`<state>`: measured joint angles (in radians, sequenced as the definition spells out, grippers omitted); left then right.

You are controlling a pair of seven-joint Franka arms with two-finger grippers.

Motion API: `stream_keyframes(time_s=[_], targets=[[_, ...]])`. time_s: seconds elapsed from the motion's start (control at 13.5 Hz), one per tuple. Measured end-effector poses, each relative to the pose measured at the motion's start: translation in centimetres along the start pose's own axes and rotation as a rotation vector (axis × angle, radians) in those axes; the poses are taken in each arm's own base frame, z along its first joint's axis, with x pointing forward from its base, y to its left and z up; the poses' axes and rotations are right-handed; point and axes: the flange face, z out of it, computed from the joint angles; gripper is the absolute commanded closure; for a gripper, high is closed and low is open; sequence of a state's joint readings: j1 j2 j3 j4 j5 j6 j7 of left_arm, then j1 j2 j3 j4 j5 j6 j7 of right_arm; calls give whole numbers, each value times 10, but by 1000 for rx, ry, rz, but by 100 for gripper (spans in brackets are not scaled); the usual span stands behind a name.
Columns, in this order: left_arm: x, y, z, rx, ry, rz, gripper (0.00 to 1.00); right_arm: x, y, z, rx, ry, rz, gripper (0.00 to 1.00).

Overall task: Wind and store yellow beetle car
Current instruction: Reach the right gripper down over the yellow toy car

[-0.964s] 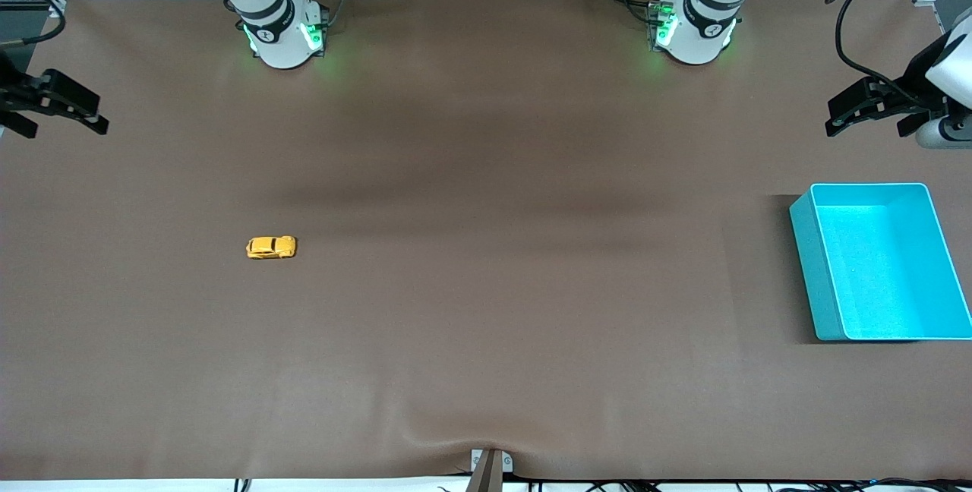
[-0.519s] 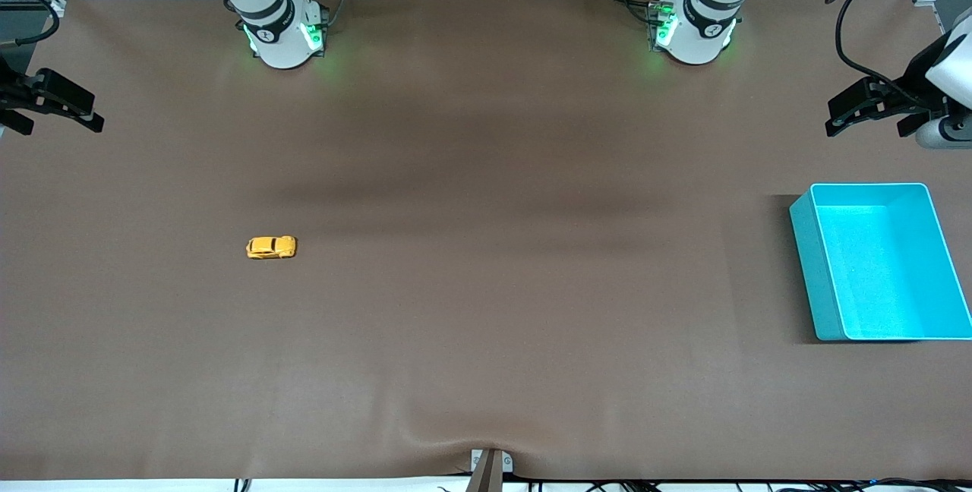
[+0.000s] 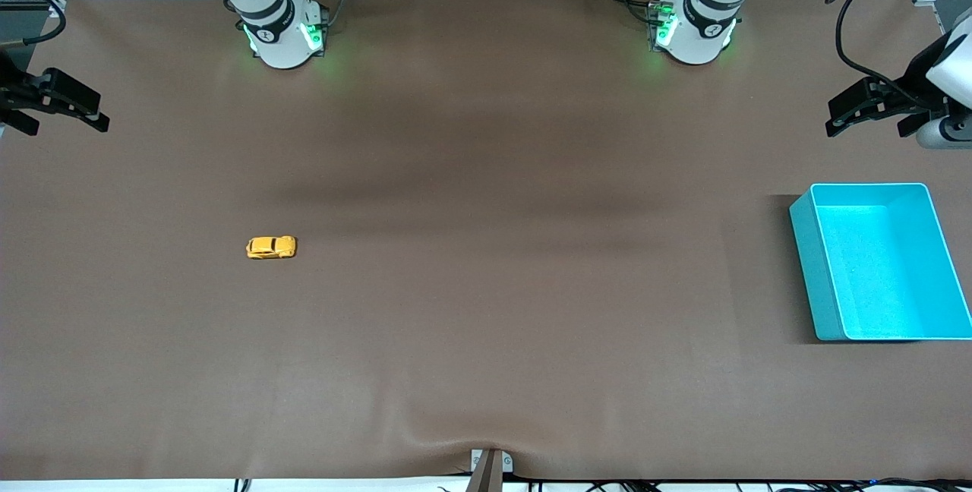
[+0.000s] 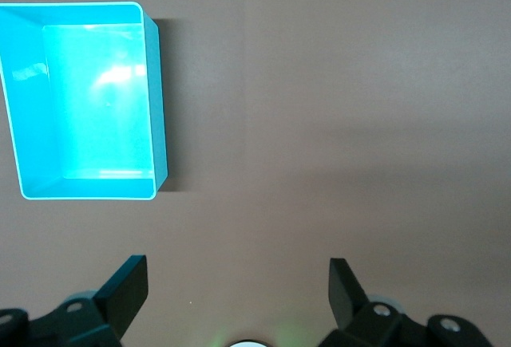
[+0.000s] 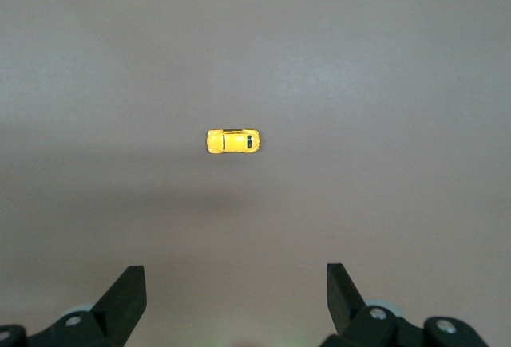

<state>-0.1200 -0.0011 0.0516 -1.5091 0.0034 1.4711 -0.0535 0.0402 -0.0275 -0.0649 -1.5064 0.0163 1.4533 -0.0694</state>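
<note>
The yellow beetle car (image 3: 271, 247) stands alone on the brown table, toward the right arm's end, and the right wrist view shows this small car (image 5: 233, 140) from above. My right gripper (image 3: 97, 114) hovers open over that end's edge, well apart from the car, with nothing between its fingers (image 5: 128, 295). The left gripper (image 3: 831, 120) hangs open and empty near the turquoise bin (image 3: 806, 257) at the left arm's end. In the left wrist view the bin (image 4: 157, 108) is empty and the left gripper (image 4: 238, 271) is over bare table beside it.
The brown mat (image 3: 486, 325) shows a raised wrinkle at the edge nearest the camera, above a small metal bracket (image 3: 490, 465). Both arm bases (image 3: 285, 36) stand along the edge farthest from the camera. Cables and orange items lie off the table there.
The right gripper has wobbled slightly at its end of the table and come back. The car, the bin and the left gripper have not moved.
</note>
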Motion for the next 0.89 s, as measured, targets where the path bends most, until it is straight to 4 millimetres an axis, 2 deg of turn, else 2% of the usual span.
stream_keyframes(time_s=[0.22,0.44,0.52,0.59,0.74,0.89], targets=[[0,0,0,0,2,0,0,1,-12,4,0,-8,-42,0],[1,0,-1,0,6,0,0,2,-39,11,-6,-22,-95,0],[1,0,-1,0,7,0,0,4,-50,22,-29,-37,-119,0],[1,0,-1,0,8,-1,0,7,-62,42,-60,-52,-148,0],[1,0,-1,0,8,-1,0,13,-84,92,-95,-89,-208,0],[1,0,-1,0,9,-1,0,20,-87,136,-99,-93,-307,0]])
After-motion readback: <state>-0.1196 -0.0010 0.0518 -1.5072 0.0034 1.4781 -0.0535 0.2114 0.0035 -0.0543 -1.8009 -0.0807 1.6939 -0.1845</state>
